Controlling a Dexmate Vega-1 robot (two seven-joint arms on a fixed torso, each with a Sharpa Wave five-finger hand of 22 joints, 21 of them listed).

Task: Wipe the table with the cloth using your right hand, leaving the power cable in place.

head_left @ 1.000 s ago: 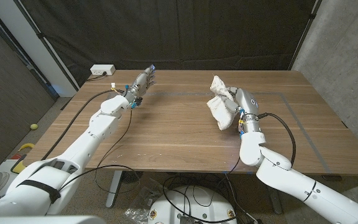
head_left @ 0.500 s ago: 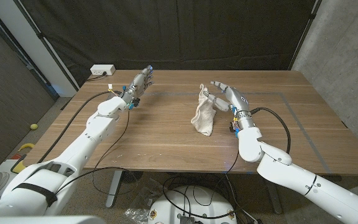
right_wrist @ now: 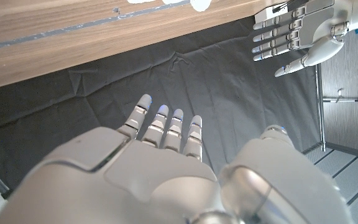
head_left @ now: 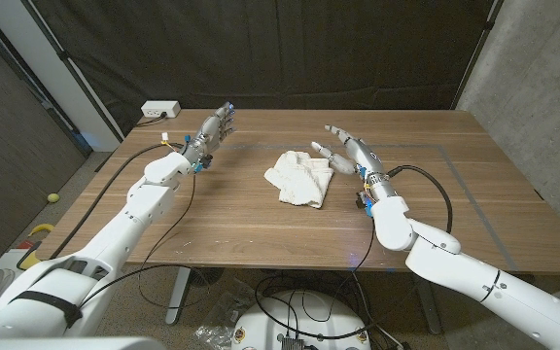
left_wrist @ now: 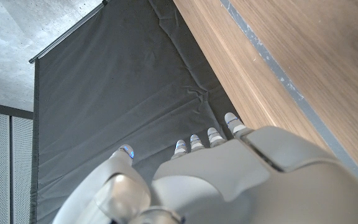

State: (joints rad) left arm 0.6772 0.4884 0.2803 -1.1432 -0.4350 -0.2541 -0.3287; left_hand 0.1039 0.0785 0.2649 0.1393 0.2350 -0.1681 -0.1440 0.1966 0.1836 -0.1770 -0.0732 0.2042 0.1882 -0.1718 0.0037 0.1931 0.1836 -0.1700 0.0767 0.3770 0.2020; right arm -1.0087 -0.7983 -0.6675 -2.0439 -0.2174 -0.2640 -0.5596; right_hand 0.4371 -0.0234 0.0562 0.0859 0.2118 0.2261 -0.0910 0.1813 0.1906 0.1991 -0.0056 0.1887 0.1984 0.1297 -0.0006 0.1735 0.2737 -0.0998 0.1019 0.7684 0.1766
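A: Where's the cloth (head_left: 300,178)?

B: Mid surface (head_left: 231,219), lying loose. White, crumpled, folded over itself in a rough heap, wider than deep.

A: Right hand (head_left: 350,151) on it?

B: No. It sits just beside the cloth's right edge, raised, fingers (head_left: 336,130) spread, nothing in them. The thumb doesn't touch the fabric.

A: Left hand (head_left: 213,129)?

B: Far-left part of the surface, well apart from the cloth. Fingers straight, side by side, slightly apart, holding nothing.

A: Power cable?

B: A black cable (head_left: 134,156) runs along the left arm on the surface. A white power strip (head_left: 160,110) sits at the far left corner.

A: Anything the wrist cams add?

B: Right wrist view: palm side of the right hand (right_wrist: 166,162), fingers (right_wrist: 176,124) fanned toward the black curtain (right_wrist: 104,112), and the left hand (right_wrist: 300,31) across from it, palm side visible, fingers (right_wrist: 272,37) parallel and thumb out. Head view doesn't show that palm. Left wrist view: palm side of the left hand (left_wrist: 222,174), fingertips (left_wrist: 197,142) lined up near the surface edge (left_wrist: 253,93), with the curtain (left_wrist: 117,93) behind.

A: Cloth in either wrist cam?

B: A bit of white (right_wrist: 166,2) at the frame edge of the right one, too cropped to call.
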